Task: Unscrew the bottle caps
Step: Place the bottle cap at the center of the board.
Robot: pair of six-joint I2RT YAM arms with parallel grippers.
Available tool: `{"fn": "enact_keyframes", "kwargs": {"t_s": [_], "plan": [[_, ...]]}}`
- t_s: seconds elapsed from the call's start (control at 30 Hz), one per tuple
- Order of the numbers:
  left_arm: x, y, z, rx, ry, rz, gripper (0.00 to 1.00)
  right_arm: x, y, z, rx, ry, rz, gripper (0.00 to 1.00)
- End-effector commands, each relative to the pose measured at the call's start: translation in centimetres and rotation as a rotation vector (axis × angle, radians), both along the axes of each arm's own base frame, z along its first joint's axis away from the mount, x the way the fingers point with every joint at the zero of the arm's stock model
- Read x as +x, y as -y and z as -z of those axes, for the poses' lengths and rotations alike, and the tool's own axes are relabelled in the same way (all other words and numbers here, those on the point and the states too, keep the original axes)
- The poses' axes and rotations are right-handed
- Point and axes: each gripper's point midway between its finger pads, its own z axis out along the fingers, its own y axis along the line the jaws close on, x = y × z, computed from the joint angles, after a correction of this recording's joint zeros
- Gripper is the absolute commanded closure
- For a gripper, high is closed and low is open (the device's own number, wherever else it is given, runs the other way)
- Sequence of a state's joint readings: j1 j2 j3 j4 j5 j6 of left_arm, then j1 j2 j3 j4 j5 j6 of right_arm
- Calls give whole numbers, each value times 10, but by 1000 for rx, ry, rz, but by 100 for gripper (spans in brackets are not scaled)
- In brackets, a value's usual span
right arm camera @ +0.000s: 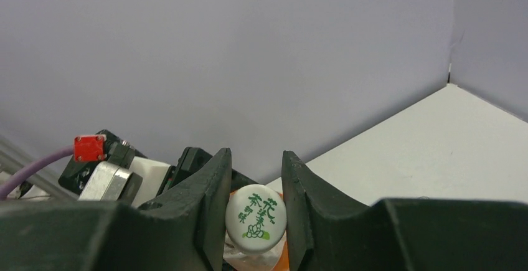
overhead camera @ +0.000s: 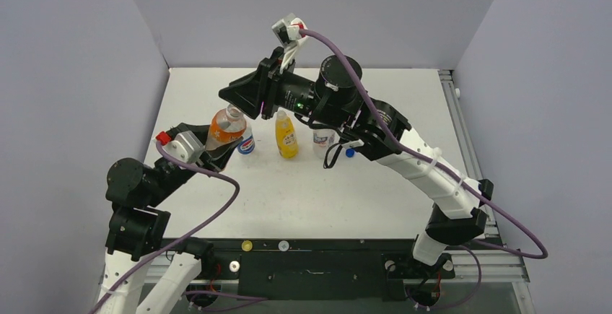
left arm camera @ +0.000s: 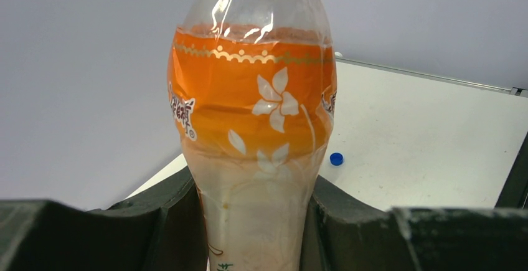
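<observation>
The orange drink bottle (overhead camera: 225, 128) is held tilted well above the table's left, and my left gripper (overhead camera: 209, 148) is shut on its lower body (left arm camera: 255, 159). My right gripper (overhead camera: 229, 102) reaches in level from the right and is shut on this bottle's whitish cap (right arm camera: 255, 215), which has green print, with a finger on each side. The Pepsi bottle (overhead camera: 247, 145), the yellow juice bottle (overhead camera: 286, 136) and the water bottle (overhead camera: 322, 139) stand in a row to the right. A loose blue cap (overhead camera: 350, 152) lies on the table by the water bottle; it also shows in the left wrist view (left arm camera: 336, 158).
The right arm (overhead camera: 404, 151) stretches over the row of bottles. Purple walls close the table on the left, back and right. A small yellow round piece (overhead camera: 247, 245) and a white one (overhead camera: 283, 245) sit on the black front rail.
</observation>
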State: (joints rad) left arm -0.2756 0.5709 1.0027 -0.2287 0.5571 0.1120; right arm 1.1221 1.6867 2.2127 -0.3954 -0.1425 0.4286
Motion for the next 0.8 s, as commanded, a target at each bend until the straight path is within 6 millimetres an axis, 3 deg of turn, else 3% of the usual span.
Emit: {"fn": "enact_keyframes", "kwargs": {"t_s": [0.0,0.13,0.2,0.23,0.27,0.33,0.37,0.4,0.43,0.47,0.5,0.53,0.57,0.6,0.63,0.67,0.7,0.73,0.77], "plan": [[3,0,-3,3,14,-2,99,-37,27,-46,134,64,-163,100],[3,2,0,4,7,5,99,-21,61,-49,140,88,-66,100],[1,3,0,2,5,15,99,-2,83,-37,85,108,52,100],[-1,3,0,2,6,22,99,12,89,-16,35,89,105,100],[-4,4,1,3,7,35,98,15,107,-16,33,94,158,100],[-7,5,5,4,3,47,97,38,123,45,-79,36,253,100],[-7,6,11,5,-10,50,96,48,133,61,-107,18,300,100],[-11,7,12,5,-7,62,96,54,143,97,-164,-23,344,100],[-10,8,18,7,-19,66,95,63,153,115,-192,-47,386,100],[-14,8,20,7,-15,77,95,68,164,155,-250,-96,435,100],[-14,9,25,6,-28,79,95,73,171,173,-273,-117,467,100],[-17,9,25,3,-25,87,95,76,182,212,-332,-158,514,100],[-17,9,28,2,-33,88,95,81,188,228,-343,-170,558,100],[-19,9,29,2,-30,94,95,80,193,266,-391,-219,573,100],[-20,9,31,2,-34,95,95,84,194,277,-384,-225,599,100],[-21,9,31,2,-33,95,95,81,198,316,-436,-271,611,100],[-21,9,32,3,-35,94,95,87,197,328,-427,-284,636,100],[-20,9,34,5,-40,91,95,85,202,358,-471,-310,652,100],[-20,8,34,7,-40,88,96,90,201,363,-450,-315,676,100]]}}
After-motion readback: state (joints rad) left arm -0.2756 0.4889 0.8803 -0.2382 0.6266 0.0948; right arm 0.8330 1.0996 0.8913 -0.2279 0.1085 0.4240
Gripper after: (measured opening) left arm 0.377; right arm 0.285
